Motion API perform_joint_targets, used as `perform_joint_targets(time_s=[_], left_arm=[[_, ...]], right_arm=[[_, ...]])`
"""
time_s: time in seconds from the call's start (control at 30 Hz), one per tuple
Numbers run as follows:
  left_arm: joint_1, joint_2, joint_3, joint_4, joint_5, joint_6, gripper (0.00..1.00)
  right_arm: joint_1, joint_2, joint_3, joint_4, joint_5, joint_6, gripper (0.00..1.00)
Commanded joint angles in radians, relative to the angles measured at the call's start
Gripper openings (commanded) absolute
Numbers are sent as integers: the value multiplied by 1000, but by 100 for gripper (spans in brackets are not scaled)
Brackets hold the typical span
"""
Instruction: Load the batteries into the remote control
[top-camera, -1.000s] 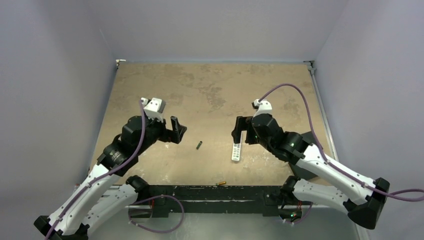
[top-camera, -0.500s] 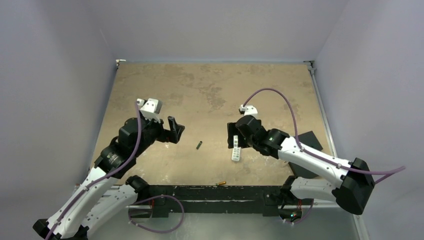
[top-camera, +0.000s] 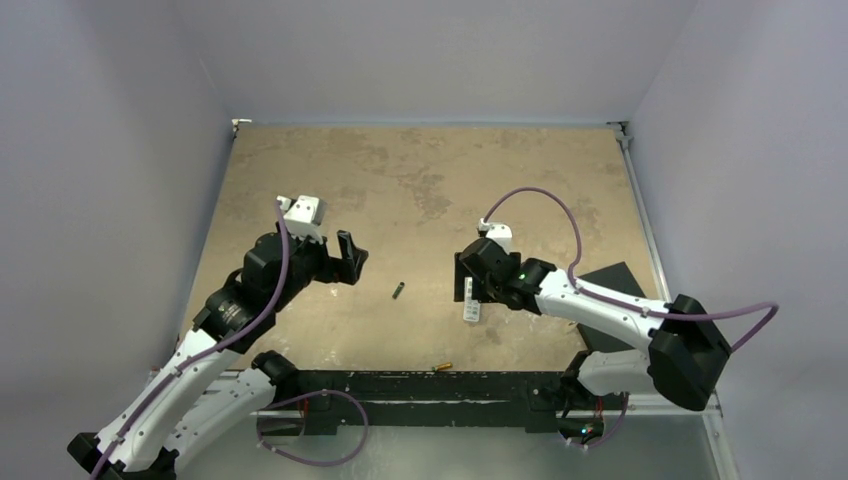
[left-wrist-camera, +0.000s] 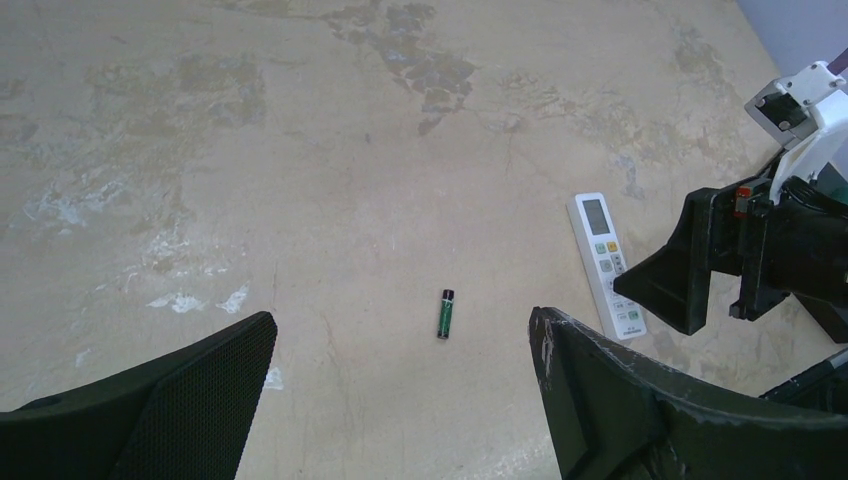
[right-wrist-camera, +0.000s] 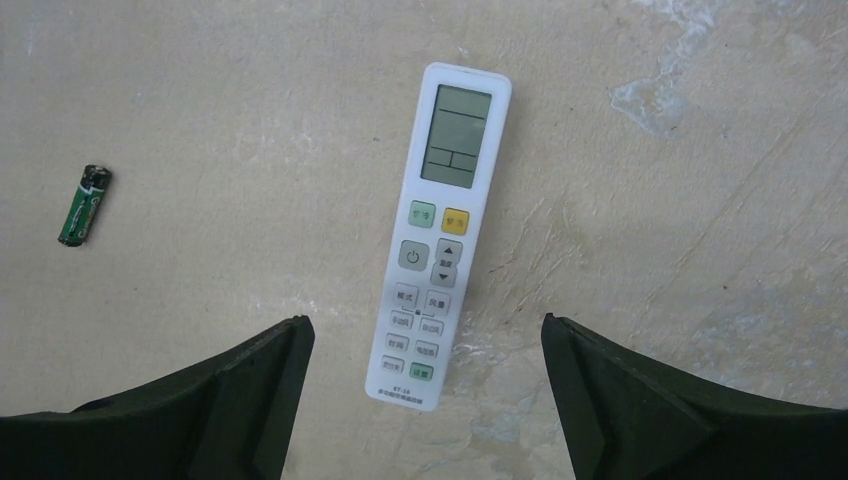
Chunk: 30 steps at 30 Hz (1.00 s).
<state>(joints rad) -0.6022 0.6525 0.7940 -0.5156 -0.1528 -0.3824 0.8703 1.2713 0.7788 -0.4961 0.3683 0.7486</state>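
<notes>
Right claw (right-wrist-camera: 424, 324) dropped over one slim white remote control (right-wrist-camera: 440, 230), right of centre; jaws spread, empty.
Left claw (left-wrist-camera: 400, 320) released too. Two batteries: dark green cylinder (left-wrist-camera: 445, 314) left of remote, gold cylinder (top-camera: 444, 367) at near edge of tan table (top-camera: 400, 170).

We see white shell links and black joint housings on both the left arm (top-camera: 190, 365) and the right arm (top-camera: 610, 312). A purple cable (top-camera: 545, 190) runs along each of them. Each wrist carries a small white camera box (top-camera: 305, 213). The fingers (left-wrist-camera: 190, 410) are black and wedge-shaped, with a fine dotted texture on the inner face; one shows pale scratches. A small green light (top-camera: 520, 277) shines on the right arm.
</notes>
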Motion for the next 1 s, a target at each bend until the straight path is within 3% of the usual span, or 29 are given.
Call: perform_joint_targets(time_s=[0.0,0.97], left_arm=[[5,1,5,3,-19,-10,98],[5,2,4,2,-14,-14,98]], right_arm=[[13,27,-9,13,53,94,95],[117,231,47,-26,139,247,78]])
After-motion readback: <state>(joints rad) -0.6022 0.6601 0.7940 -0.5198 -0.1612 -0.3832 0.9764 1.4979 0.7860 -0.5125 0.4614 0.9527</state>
